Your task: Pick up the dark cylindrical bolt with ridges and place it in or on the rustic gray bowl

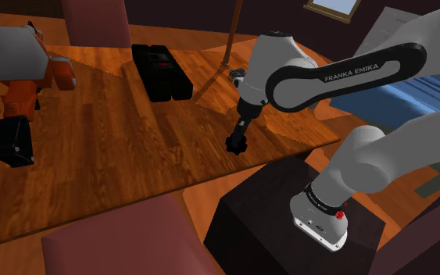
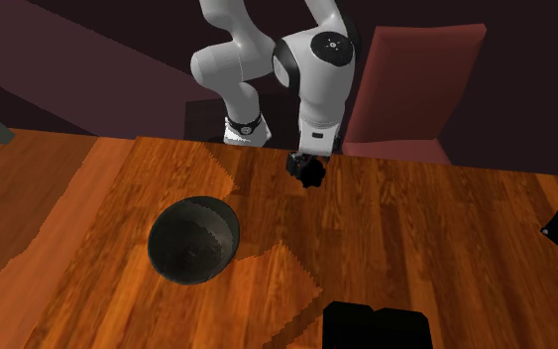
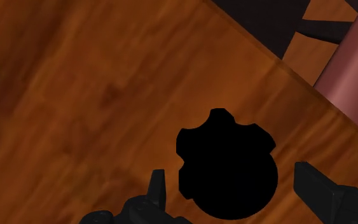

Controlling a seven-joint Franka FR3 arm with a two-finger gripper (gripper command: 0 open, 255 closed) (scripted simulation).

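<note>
Presently the tool hangs over the bolt, fingers apart on either side without touching it, evidently lined up to close. The bolt rests near the table edge by the stand; the bowl sits well apart, empty.

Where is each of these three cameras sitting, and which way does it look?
Shoulder view: beside and behind the stand, looking down across the wooden table; the arm reaches over it.
Second exterior view: across the table, facing the arm, with the bowl nearer.
Wrist view: on the hand, looking down between its open fingers at the bolt.
Both exterior views share arm and table.
</note>
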